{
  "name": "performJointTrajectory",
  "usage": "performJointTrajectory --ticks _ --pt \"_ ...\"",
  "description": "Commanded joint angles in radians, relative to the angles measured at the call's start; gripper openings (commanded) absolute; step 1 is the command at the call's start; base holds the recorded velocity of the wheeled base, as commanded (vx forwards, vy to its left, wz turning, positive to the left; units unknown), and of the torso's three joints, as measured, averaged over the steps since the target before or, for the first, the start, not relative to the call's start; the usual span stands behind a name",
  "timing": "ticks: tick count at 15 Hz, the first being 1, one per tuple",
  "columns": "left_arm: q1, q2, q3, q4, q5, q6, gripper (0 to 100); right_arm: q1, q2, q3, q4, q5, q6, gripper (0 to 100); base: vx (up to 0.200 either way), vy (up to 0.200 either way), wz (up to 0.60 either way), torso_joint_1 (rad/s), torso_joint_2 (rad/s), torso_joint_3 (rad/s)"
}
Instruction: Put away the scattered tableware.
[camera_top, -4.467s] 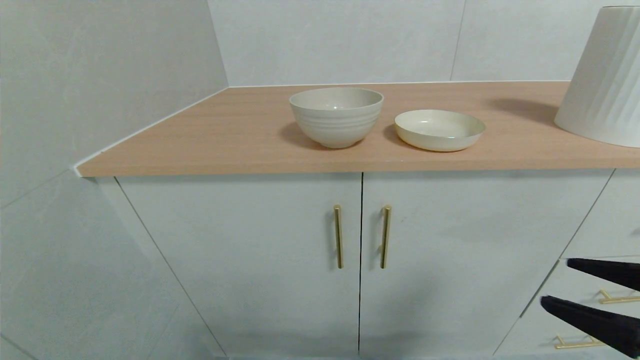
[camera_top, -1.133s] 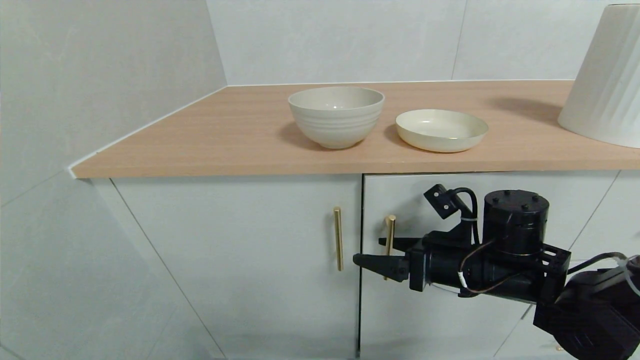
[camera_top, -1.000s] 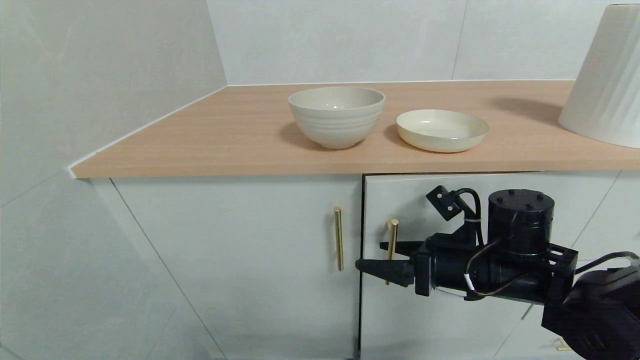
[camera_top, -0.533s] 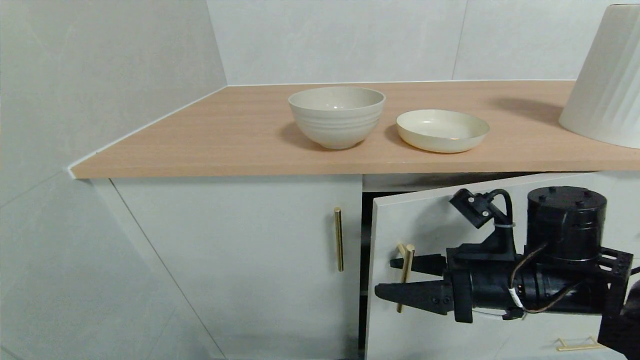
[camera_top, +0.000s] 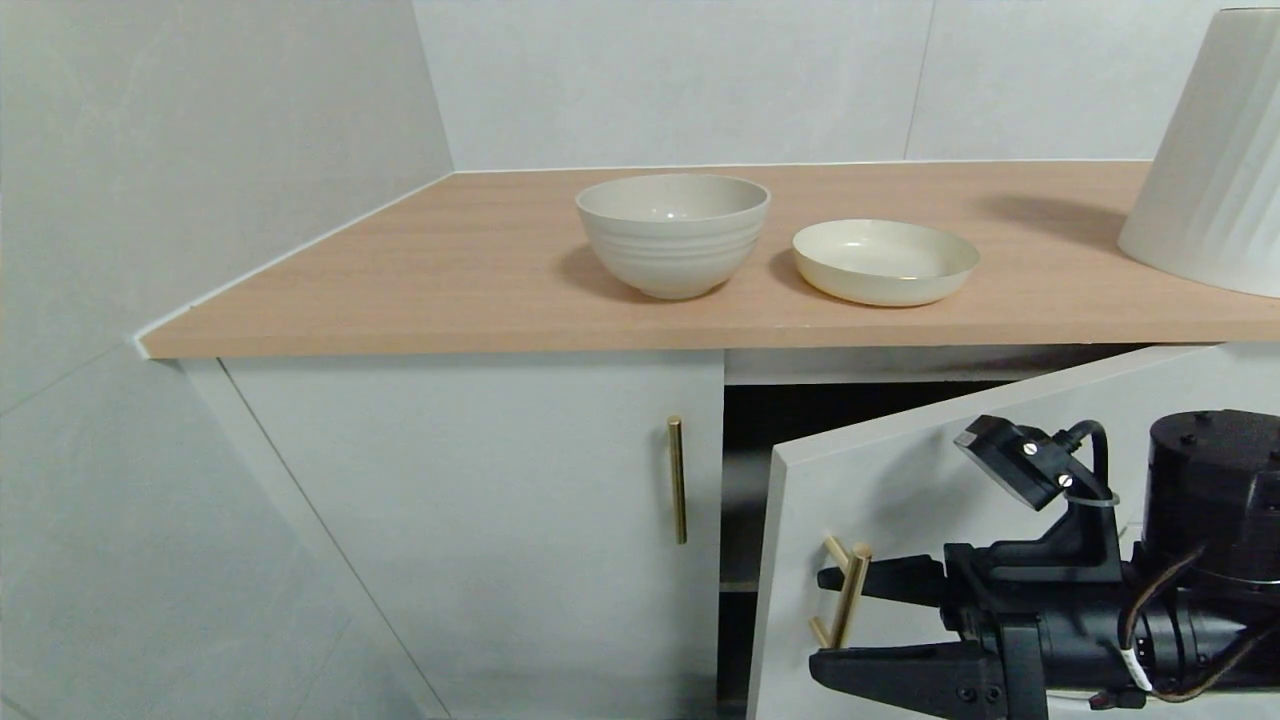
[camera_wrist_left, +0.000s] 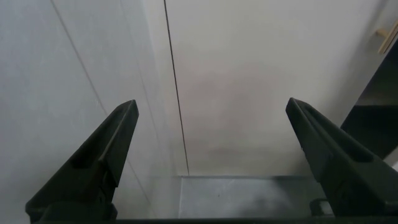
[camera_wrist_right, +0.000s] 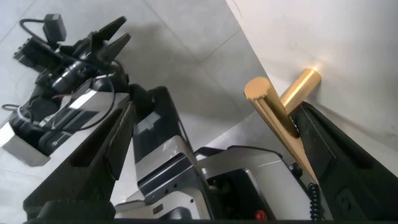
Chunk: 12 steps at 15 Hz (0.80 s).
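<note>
The left claw (camera_wrist_left: 211, 112) is spread wide and holds nothing. Left of the right claw (camera_top: 816, 622) is the shut left door (camera_top: 480, 520), one of two doors, each with one brass handle. On the counter (camera_top: 400, 290), well above that claw and to its left, stands one bowl (camera_top: 672, 232). One shallow dish (camera_top: 885, 260) lies almost straight above the claw. Both are bare inside. The right claw is spread, with the right door's handle (camera_top: 848, 590) between its fingers. Half a second ago the right door (camera_top: 900, 480) stood less open; now the dark cupboard (camera_top: 790, 420) gapes wider. Bowl and dish have not moved.
</note>
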Motion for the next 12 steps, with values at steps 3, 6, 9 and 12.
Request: performJointTrajectory --ticks 3,6,9,12 --pt "0.000 0.000 -0.020 -0.009 -0.004 0.012 100 0.000 -0.008 0.007 -0.006 0.005 0.000 100 0.000 0.000 0.00 0.000 0.00 0.000" --pt "-0.004 0.046 -0.252 0.101 -0.108 0.015 100 0.002 -0.019 0.008 -0.006 0.005 0.000 100 0.000 0.000 0.00 0.000 0.00 0.000" --pt "-0.004 0.393 -0.509 0.199 -0.300 0.015 100 0.002 -0.027 0.007 -0.008 0.005 0.000 100 0.000 0.000 0.00 0.000 0.00 0.000" --pt "-0.004 0.753 -0.683 0.189 -0.366 0.015 100 0.002 -0.027 0.005 -0.008 0.005 0.000 100 0.000 0.000 0.00 0.000 0.00 0.000"
